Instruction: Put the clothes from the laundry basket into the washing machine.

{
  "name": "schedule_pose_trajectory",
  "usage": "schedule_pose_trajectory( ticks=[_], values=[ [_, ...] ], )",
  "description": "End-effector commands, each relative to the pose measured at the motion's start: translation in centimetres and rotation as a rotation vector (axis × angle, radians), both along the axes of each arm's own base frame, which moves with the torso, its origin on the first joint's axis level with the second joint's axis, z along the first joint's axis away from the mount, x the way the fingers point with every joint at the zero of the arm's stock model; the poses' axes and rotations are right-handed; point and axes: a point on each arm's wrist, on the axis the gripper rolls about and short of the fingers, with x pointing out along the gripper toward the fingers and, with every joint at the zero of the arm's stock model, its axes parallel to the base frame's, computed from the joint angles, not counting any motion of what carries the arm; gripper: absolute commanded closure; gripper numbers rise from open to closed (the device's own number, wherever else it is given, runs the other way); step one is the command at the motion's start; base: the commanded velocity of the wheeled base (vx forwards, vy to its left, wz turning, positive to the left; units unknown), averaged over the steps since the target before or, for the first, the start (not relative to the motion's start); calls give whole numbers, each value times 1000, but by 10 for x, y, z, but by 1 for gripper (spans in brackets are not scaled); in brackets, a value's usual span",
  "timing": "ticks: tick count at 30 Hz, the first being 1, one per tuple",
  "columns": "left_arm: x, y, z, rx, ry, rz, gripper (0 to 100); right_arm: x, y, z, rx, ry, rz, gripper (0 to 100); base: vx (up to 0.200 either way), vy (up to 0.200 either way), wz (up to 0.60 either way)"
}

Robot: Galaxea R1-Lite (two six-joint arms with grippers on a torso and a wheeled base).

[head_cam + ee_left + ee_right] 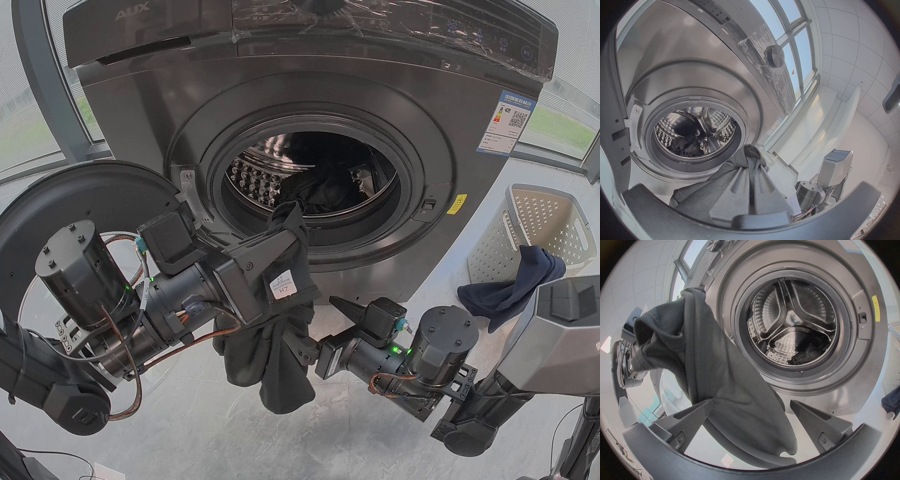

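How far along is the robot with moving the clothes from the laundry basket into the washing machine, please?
Done: the door stands open and dark clothing lies in the drum. In hand: the left gripper is shut on a dark garment before the drum; the right gripper is open near its hanging part. Left: that garment has to go in, and a navy garment hangs over the laundry basket rim.

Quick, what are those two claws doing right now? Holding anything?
Left gripper: shut on the dark garment.
Right gripper: open, gripping nothing; the garment hangs between its spread fingers.
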Motion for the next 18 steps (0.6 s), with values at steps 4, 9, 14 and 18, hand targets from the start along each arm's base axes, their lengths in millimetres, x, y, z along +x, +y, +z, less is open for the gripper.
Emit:
schedule_pose_trajectory(
  ticks=[4, 9, 14, 18],
  values=[
    [-1, -1, -1, 1, 2, -6, 100, 2, 3, 3, 9, -14, 12, 0, 0, 0, 0],
    [-1, -2, -1, 1, 0, -7, 100, 4, 5, 6, 20, -25, 40, 0, 0, 0, 0],
    [0, -1, 0, 0, -1, -4, 100, 3, 0, 7, 16, -25, 70, 0, 0, 0, 0],
    [0, -1, 0, 1, -2, -4, 100, 0, -5, 10, 16, -25, 66, 0, 0, 0, 0]
  ],
)
